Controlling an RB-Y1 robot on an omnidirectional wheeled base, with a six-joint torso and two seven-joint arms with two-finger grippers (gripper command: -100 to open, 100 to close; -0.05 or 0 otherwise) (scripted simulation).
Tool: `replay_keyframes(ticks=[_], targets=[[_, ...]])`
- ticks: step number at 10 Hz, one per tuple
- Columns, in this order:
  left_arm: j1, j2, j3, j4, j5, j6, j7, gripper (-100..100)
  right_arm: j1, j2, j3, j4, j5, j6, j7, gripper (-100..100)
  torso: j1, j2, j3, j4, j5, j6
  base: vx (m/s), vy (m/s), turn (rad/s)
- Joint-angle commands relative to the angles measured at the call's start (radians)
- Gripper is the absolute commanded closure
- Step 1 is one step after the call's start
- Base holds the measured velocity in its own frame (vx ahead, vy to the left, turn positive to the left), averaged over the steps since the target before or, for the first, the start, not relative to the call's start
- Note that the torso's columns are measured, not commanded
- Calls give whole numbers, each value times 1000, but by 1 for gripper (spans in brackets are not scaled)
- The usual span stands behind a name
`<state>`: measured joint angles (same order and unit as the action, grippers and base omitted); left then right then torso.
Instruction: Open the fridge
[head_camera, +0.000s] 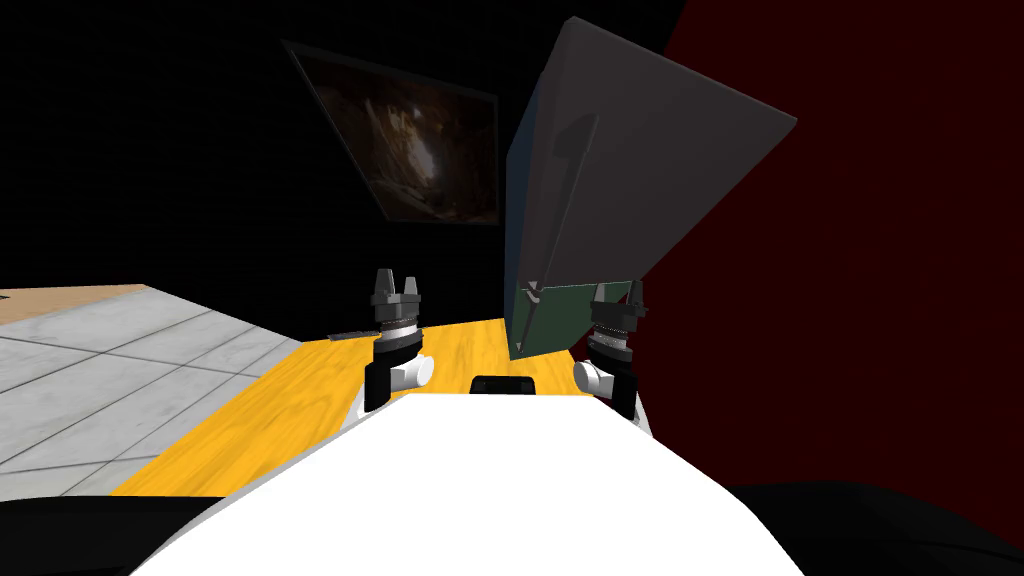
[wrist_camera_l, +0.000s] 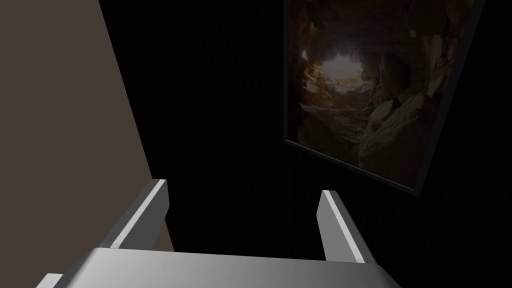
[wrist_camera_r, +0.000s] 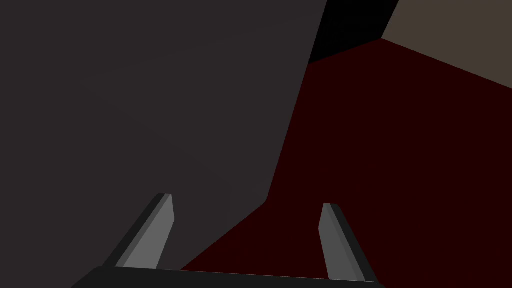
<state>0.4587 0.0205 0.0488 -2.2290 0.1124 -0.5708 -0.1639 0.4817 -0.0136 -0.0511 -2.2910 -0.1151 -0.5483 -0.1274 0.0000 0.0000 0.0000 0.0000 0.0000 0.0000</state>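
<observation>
The fridge (head_camera: 660, 170) is a tall dark grey box just ahead and to my right in the head view. A long grey handle (head_camera: 572, 150) runs down its front face, and a green panel (head_camera: 560, 315) shows at its foot. My right gripper (head_camera: 622, 295) is raised close to the fridge's lower front corner. In the right wrist view its fingers (wrist_camera_r: 160, 227) stand open with nothing between them, pointing at the fridge's flat grey front (wrist_camera_r: 150, 100). My left gripper (head_camera: 396, 285) is held up to the left of the fridge, open and empty (wrist_camera_l: 245, 210).
A strip of yellow wooden floor (head_camera: 300, 390) runs under my arms, with grey tiles (head_camera: 110, 370) to its left. A dark red wall (head_camera: 880, 300) stands close on the fridge's right. A framed picture (head_camera: 410, 140) hangs on the dark wall to the left of the fridge.
</observation>
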Motion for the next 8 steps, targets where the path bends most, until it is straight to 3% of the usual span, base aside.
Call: replay_keyframes(ticks=[1,8], targets=[[0,0,0,0,0,0,0,0,0,0,0,0,0,0,0,0,0,40,-82,41,0,0,0,0,0],[0,0,0,0,0,0,0,0,0,0,0,0,0,0,0,0,0,544,-1087,544,0,0,0,0,0]])
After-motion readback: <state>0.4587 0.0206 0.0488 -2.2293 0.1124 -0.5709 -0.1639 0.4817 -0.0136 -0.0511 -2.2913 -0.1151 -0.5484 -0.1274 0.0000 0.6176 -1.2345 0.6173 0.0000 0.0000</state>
